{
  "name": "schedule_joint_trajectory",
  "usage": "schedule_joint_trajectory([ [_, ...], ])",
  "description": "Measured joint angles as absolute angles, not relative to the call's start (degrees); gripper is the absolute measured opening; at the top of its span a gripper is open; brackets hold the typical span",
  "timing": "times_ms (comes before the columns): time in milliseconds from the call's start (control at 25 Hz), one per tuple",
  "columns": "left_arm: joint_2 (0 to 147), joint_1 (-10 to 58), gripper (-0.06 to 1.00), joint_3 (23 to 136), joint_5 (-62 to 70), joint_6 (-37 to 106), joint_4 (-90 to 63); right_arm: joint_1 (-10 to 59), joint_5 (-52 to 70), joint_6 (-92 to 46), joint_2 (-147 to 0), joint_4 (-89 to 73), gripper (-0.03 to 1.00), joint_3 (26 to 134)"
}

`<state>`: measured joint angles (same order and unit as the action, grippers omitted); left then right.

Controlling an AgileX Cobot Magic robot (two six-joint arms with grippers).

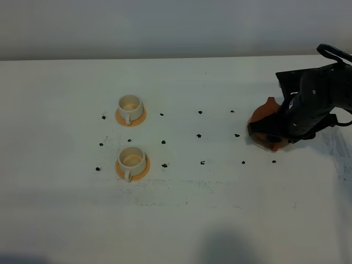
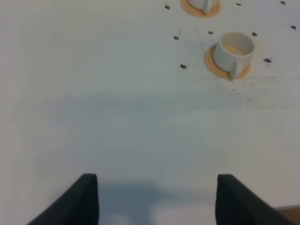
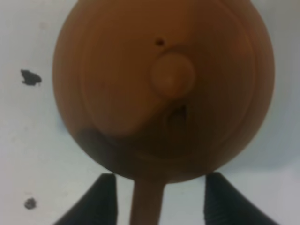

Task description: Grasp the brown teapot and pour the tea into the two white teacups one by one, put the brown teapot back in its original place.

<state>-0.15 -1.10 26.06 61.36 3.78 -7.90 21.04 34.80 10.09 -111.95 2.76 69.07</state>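
Hovering over bare worktop (image 1: 220, 209) on the left side, the left gripper (image 2: 158, 192) has its fingers spread with nothing between them, probably parked clear of the pour. Further right, the two white teacups (image 1: 132, 158) stand upright on orange saucers (image 1: 143, 169), one behind the other, mouths open to take tea. Small black marks dot the surface around them. Well to their right sits the brown teapot (image 1: 263, 126), lid on. The right gripper (image 3: 160, 178) hangs directly above it, fingers spread either side of the stubby handle (image 3: 146, 204). The handle lies between them with gaps showing and is not yet pinched.
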Motion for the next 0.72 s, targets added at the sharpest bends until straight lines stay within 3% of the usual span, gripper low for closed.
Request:
schedule_joint_trajectory([
  [200, -0.1, -1.1, 0.51, 26.1, 61.4, 3.8, -7.9, 20.9, 35.4, 4.0, -112.0, 2.1, 0.1, 69.1],
  [720, -0.1, -1.1, 0.51, 26.1, 61.4, 3.8, -7.9, 20.8, 35.2, 1.6, -111.9, 1.7, 0.09, 69.1],
])
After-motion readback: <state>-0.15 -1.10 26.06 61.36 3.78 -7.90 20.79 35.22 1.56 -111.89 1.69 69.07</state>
